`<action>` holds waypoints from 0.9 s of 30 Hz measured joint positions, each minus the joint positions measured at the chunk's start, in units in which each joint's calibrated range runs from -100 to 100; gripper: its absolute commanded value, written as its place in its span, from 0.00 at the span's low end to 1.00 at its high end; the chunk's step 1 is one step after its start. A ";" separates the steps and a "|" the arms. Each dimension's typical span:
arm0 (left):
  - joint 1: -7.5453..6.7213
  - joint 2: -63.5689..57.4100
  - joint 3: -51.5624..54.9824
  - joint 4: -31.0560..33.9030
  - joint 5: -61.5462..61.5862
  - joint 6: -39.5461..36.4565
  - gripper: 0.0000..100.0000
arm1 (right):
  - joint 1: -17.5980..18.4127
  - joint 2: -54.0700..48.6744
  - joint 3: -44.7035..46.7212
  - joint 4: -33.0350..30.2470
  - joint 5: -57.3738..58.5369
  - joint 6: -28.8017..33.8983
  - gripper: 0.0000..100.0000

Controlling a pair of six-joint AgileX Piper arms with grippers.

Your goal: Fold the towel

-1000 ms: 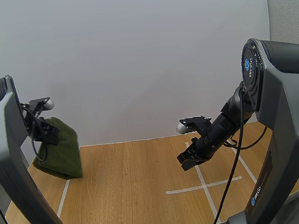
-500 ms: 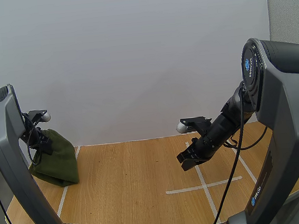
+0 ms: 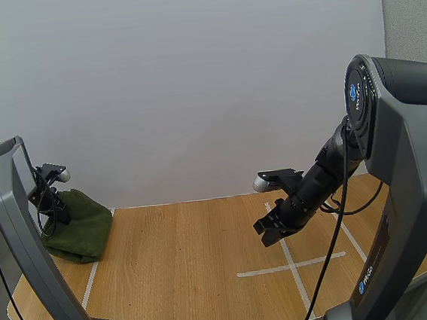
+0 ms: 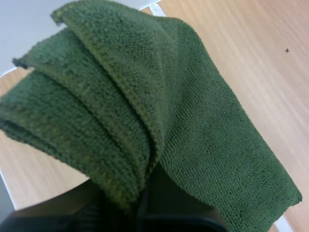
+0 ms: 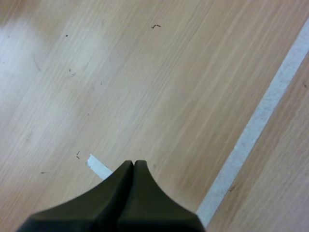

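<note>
A dark green towel (image 3: 80,229), folded into several layers, rests at the far left edge of the wooden table (image 3: 201,267). My left gripper (image 3: 58,213) is shut on the towel's upper edge; in the left wrist view the folded layers (image 4: 145,116) drape over the fingers and hide the tips. My right gripper (image 3: 269,229) hovers above the table's middle right, shut on nothing, its fingers together as one dark wedge (image 5: 133,166) over bare wood.
White tape lines (image 3: 292,264) form a cross on the right side of the table, and another strip (image 3: 89,284) runs along the left. A tape line (image 5: 256,125) passes beside my right gripper. A white wall stands behind the table.
My left gripper has lowered the towel and carried it left, from hanging in the air to resting in a heap at the table's left edge. The right gripper has barely moved.
</note>
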 measured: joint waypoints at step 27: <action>0.00 2.04 -1.62 3.30 -3.39 -0.58 0.00 | 0.00 0.00 0.00 -1.02 0.00 0.61 0.00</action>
